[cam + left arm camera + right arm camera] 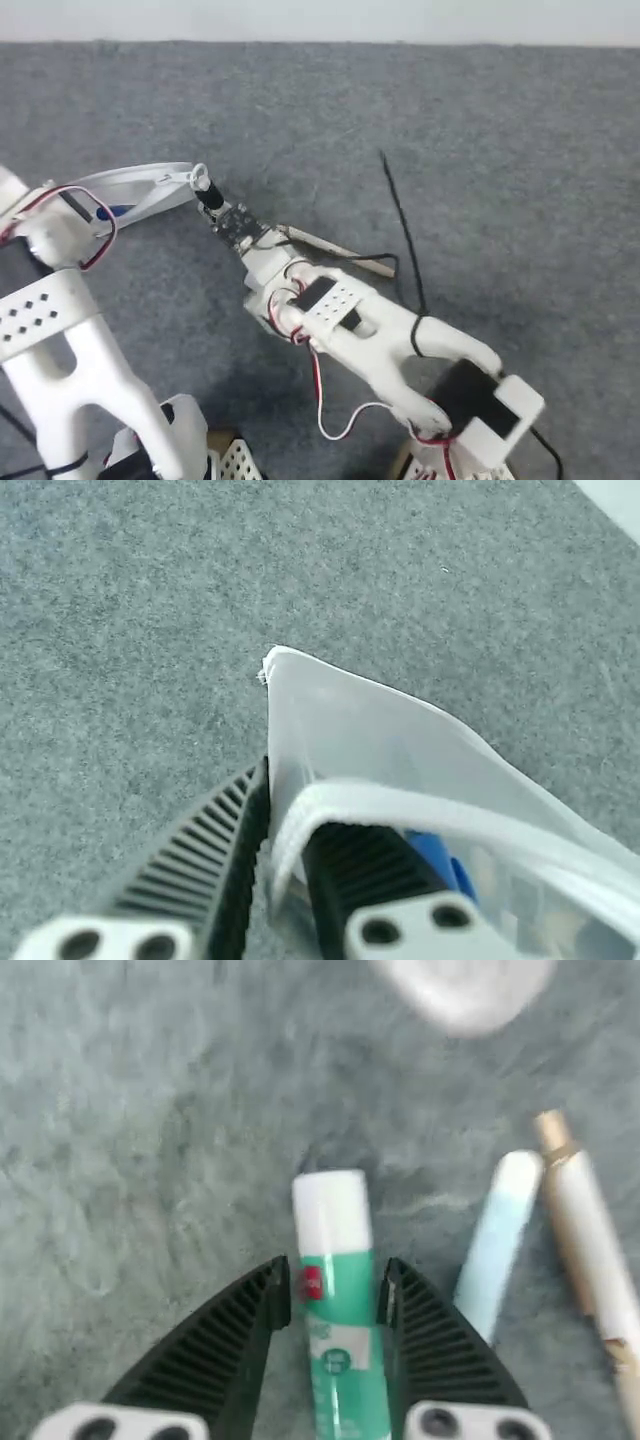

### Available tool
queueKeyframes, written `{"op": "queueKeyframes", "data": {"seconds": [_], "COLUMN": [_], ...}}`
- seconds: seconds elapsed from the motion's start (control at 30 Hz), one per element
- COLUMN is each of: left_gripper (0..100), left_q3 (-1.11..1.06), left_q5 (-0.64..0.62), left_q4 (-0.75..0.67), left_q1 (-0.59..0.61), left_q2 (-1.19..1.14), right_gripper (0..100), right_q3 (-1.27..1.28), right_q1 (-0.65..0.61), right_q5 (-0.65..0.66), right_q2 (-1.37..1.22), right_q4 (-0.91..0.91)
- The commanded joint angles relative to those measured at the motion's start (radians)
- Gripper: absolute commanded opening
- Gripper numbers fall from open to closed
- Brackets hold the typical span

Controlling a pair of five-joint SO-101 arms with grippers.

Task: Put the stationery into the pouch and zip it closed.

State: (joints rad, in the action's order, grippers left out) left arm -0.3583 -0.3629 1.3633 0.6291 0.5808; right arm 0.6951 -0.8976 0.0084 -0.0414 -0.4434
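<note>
**High view:** Two white arms work over a grey carpeted desk (480, 120). The left arm (60, 330) stands at the near left with the translucent pouch (140, 188) at its tip, mouth gaping. The right arm (360, 325) stretches in from the near right, its tip just beside the pouch's zip end. A cream pen (330, 250) lies on the desk beneath the right arm, and a black cable (400, 225) trails past it.

**Left wrist view:** The left end effector (288, 805) is clamped on the pouch's edge, one ribbed black finger outside the wall and the other inside the mouth. A blue item (437, 855) shows through the plastic, already inside.

**Right wrist view:** The right end effector (336, 1272) has its fingers open around the body of a green-and-white glue stick (332, 1220), the white cap jutting past the fingers on the desk. Near it, a pale blue stick (495, 1240) and the cream pen, brass-tipped, lie just beside one another on the desk. A blurred white shape (460, 990) sits farther off; what it is cannot be told.
</note>
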Motion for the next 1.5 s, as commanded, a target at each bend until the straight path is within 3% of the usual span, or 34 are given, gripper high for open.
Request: {"op": "queueKeyframes", "data": {"seconds": [0.0, 0.13, 0.33, 0.53, 0.77, 0.87, 1.03, 1.3, 1.47], "left_gripper": [1, 1, 1, 1, 1, 1, 1, 1, 1], "left_q3": [0.013, 0.013, 0.013, 0.013, 0.013, 0.013, 0.013, 0.013, 0.013], "left_q5": [-0.014, -0.014, -0.014, -0.012, -0.012, -0.012, -0.012, -0.012, -0.012], "left_q4": [-0.032, -0.032, -0.032, -0.032, -0.038, -0.038, -0.038, -0.038, -0.038], "left_q1": [0.009, 0.009, 0.009, 0.009, 0.009, 0.009, 0.009, 0.008, 0.008], "left_q2": [-0.002, -0.002, -0.002, -0.002, -0.002, -0.002, -0.002, -0.002, -0.002], "right_gripper": [13.0, 0.1, 0.6, 0.6, 0.6, 0.6, 0.6, 0.6, 2.9], "right_q3": [-0.061, -0.058, -0.008, -0.006, -0.006, -0.008, -0.008, -0.038, -0.186], "right_q1": [-0.019, -0.015, -0.013, -0.012, 0.143, 0.200, 0.275, 0.291, 0.303], "right_q5": [0.000, 0.026, 0.081, 0.081, 0.084, 0.091, 0.238, 0.245, 0.242], "right_q2": [-0.012, -0.012, 0.041, 0.214, 0.387, 0.387, 0.386, 0.245, 0.111], "right_q4": [-0.004, -0.005, -0.022, -0.231, -0.351, -0.349, -0.354, -0.378, -0.510]}}
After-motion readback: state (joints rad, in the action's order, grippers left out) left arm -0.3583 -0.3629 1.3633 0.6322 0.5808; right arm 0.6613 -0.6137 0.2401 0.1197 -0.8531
